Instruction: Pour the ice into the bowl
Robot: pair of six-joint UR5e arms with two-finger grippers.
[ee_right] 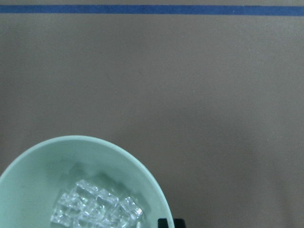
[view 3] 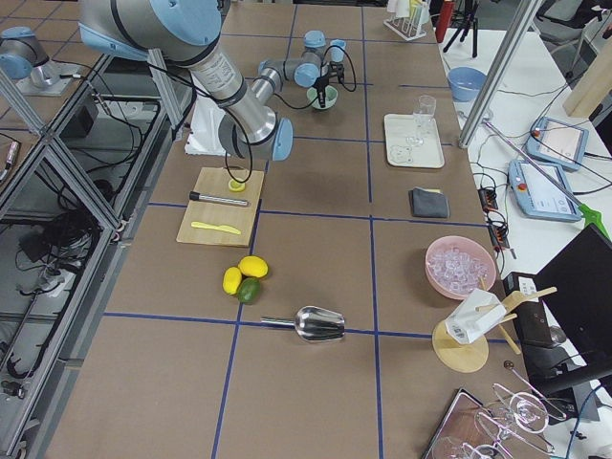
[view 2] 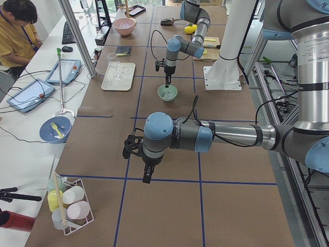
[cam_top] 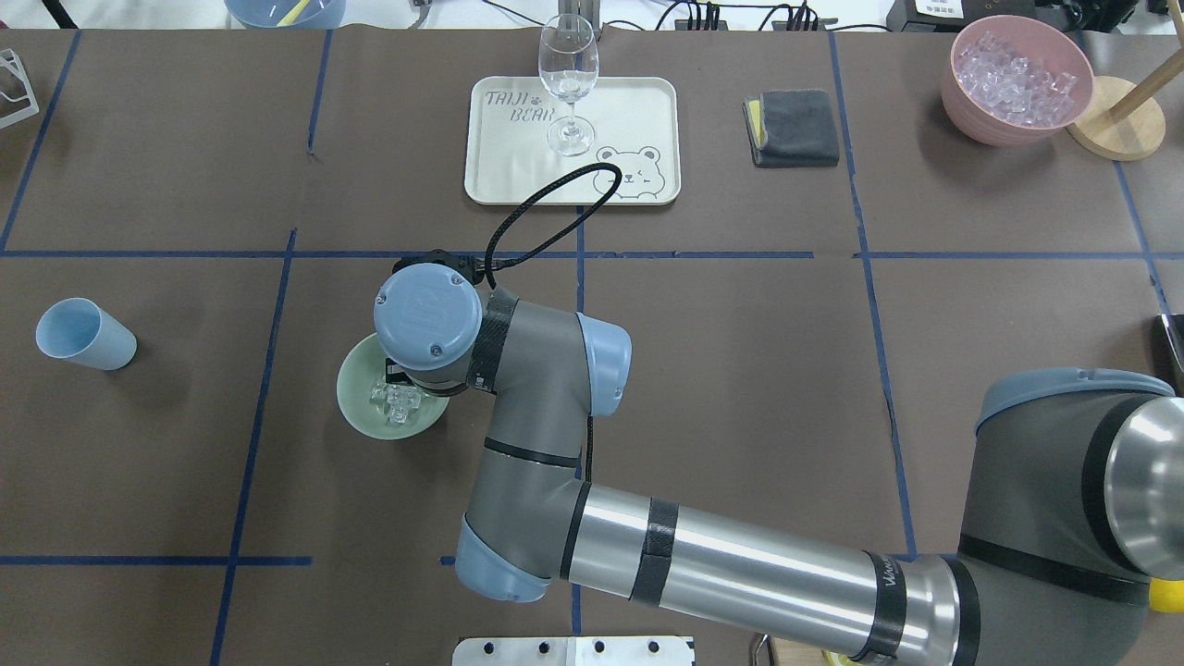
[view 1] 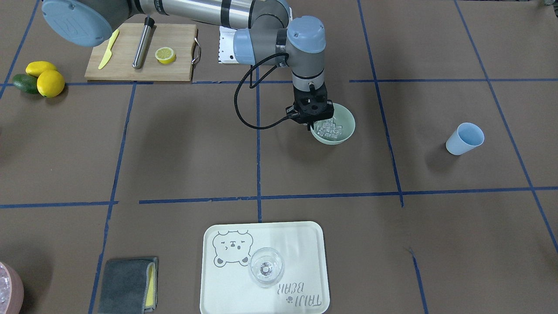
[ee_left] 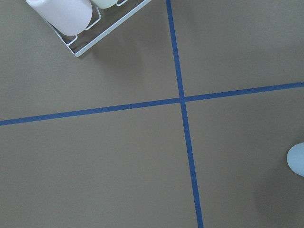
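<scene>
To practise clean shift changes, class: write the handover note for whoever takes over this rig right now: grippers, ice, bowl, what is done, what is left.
Right gripper: low at the bowl's rim; closed on it.
Left gripper: above bare table, nothing seen in it; state unclear.
Ice: heaped in the bowl.
Blue cup: apart on the table, looks empty.
Done: the pour, apparently.
Left: probably letting go of the bowl, then lifting the right arm clear.

Mint-green bowl, clear glassy ice, pale blue cup, brown table gridded with blue tape, cream bear-print tray.
</scene>
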